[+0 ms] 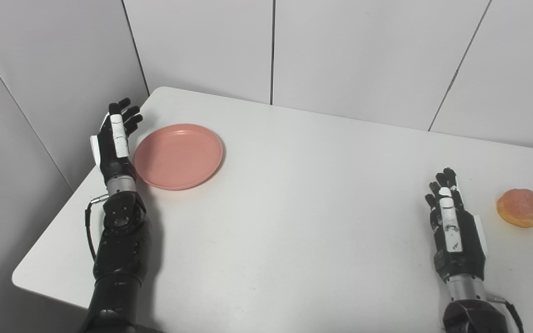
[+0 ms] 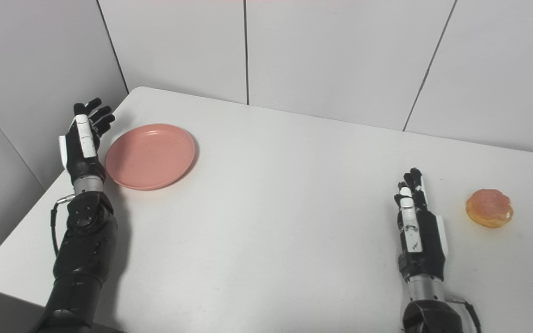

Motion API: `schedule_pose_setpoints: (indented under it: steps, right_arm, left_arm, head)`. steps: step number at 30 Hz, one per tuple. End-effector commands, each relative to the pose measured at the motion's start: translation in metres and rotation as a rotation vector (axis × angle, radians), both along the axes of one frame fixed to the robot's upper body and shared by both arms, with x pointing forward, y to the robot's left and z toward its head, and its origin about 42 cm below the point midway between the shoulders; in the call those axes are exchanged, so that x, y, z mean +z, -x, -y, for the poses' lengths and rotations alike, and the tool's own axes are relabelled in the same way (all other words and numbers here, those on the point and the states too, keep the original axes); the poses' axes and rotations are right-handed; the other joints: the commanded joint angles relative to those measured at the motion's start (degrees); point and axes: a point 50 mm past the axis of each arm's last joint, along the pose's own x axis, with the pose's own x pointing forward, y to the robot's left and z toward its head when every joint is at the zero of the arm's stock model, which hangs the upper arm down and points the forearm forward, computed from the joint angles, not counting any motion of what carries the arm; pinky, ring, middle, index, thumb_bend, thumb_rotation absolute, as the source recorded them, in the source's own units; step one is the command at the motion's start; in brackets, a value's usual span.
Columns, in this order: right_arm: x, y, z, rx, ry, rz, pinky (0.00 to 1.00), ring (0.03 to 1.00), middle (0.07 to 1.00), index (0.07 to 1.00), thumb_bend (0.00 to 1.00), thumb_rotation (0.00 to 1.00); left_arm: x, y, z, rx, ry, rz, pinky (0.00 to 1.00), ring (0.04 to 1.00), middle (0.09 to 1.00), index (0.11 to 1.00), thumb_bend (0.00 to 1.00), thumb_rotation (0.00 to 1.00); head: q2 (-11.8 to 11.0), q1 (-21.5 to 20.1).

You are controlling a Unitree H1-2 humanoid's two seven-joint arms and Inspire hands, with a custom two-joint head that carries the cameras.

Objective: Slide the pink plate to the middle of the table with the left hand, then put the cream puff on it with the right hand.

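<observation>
Left eye view: we are holding our left hand open beside the pink plate, fingers spread, gripping nothing. Our right hand is waiting open and empty near the cream puff on the table.

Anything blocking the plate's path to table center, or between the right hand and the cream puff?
Nothing visible. The table is bare between the pink plate and its middle. The right hand has only bare table between it and the cream puff.

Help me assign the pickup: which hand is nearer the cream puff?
Right. The right hand rests just left of the cream puff; the left hand is far across the table beside the pink plate.
</observation>
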Motion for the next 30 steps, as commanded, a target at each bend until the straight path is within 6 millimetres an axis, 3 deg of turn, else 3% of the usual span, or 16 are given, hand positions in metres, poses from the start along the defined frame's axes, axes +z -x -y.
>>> schedule_pose_setpoints:
  steps: [1, 7, 15, 20, 23, 30]
  right_arm:
    - [-0.022, 0.011, 0.003, -0.008, -0.014, -0.051, 1.0, 1.0, 1.0, 0.995, 0.57, 0.81]
    - [-0.021, 0.011, 0.004, -0.009, -0.001, -0.048, 1.0, 1.0, 1.0, 0.999, 0.55, 0.82]
    - [-0.021, 0.011, 0.003, -0.012, -0.004, -0.04, 1.0, 1.0, 1.0, 0.99, 0.54, 0.82]
    - [-0.02, 0.011, 0.003, -0.015, 0.004, -0.042, 1.0, 1.0, 1.0, 0.99, 0.57, 0.81]
    - [-0.02, 0.012, 0.003, -0.016, 0.003, -0.044, 1.0, 1.0, 1.0, 0.988, 0.56, 0.81]
    - [-0.019, 0.011, 0.002, -0.011, -0.007, -0.041, 1.0, 1.0, 1.0, 0.985, 0.53, 0.81]
  left_arm:
    - [0.03, -0.008, -0.014, 0.031, -0.042, 0.096, 0.81, 0.736, 0.73, 0.729, 0.69, 1.0]
    - [0.023, -0.01, -0.02, 0.051, -0.028, 0.061, 0.85, 0.725, 0.734, 0.736, 0.64, 1.0]
    - [0.005, -0.015, -0.024, 0.014, -0.006, 0.018, 0.9, 0.786, 0.774, 0.762, 0.57, 1.0]
    - [-0.004, -0.018, -0.015, -0.031, -0.006, 0.002, 0.87, 0.797, 0.785, 0.772, 0.55, 1.0]
    - [-0.007, -0.019, -0.009, -0.069, 0.018, -0.016, 0.91, 0.837, 0.813, 0.809, 0.52, 1.0]
    - [-0.005, -0.017, 0.009, -0.129, -0.005, -0.102, 0.88, 0.85, 0.827, 0.833, 0.6, 1.0]
  head:
    - [0.0, -0.03]
    - [0.04, 0.01]
    - [-0.04, -0.06]
    - [0.01, -0.03]
    - [0.05, -0.07]
    - [0.19, -0.1]
